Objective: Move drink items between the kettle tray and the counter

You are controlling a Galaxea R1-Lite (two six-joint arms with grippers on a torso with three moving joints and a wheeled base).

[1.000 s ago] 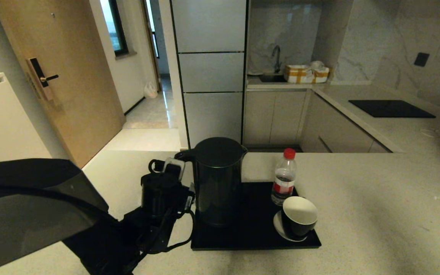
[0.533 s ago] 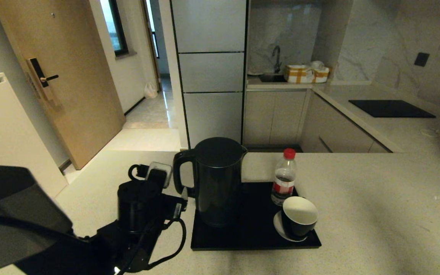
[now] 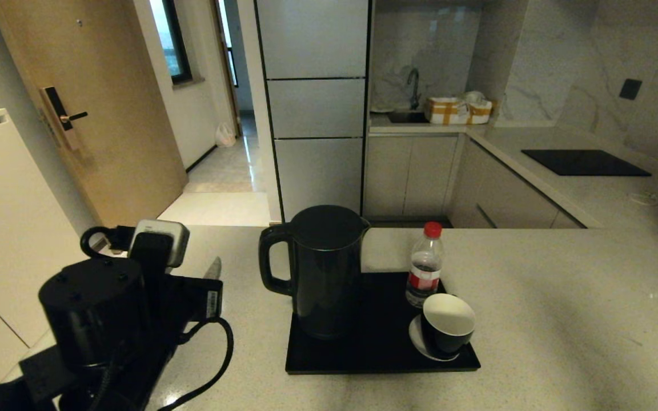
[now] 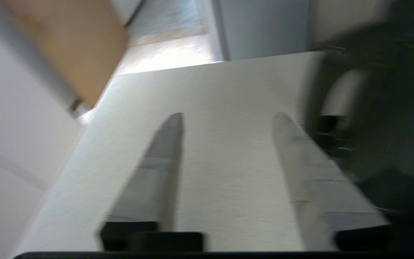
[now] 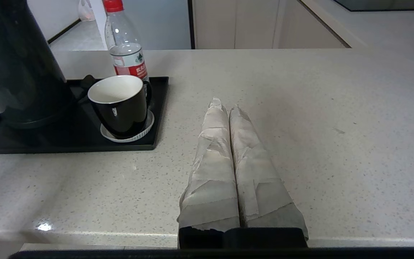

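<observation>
**Status: all drink items sitting on tray, nothing on counter yet**

Near → far, clock dirs per head view, tray as centre:

- L gripper (image 4: 226, 118) hanging over bare counter (image 3: 563, 319) at approx 9 o'clock of the tray, well apart from the kettle handle. Fingers (image 4: 164, 158) standing apart w/ nothing between them, only worktop showing thru the gap. Not gripping anything.
- R gripper (image 5: 224, 104) sitting low at the near counter edge, approx 4 o'clock of the tray, looking idle. Its taped fingers pressing together, empty.
- Kettle tray (image 3: 380, 359) lying flat on counter, front and centre.
- Cup (image 3: 448, 328) resting on its white saucer (image 3: 414, 339) in the tray's near-right corner, approx 4 o'clock.
- Kettle (image 3: 323, 268) standing upright on the tray's left half, loop handle pointing to 9 o'clock, twd the L gripper.
- Bottle (image 3: 424, 268) standing upright just behind the cup, approx 2 o'clock, near the tray's far-right corner; base looking on the tray, cap on.
- Far bg: cooktop panel (image 3: 583, 161) at approx 1 o'clock, not involved.

Judgement: if the goal is tray → counter, nothing's done, all 3 items left. If counter → tray, it's looking complete. Can't tell direction from this alone.
</observation>
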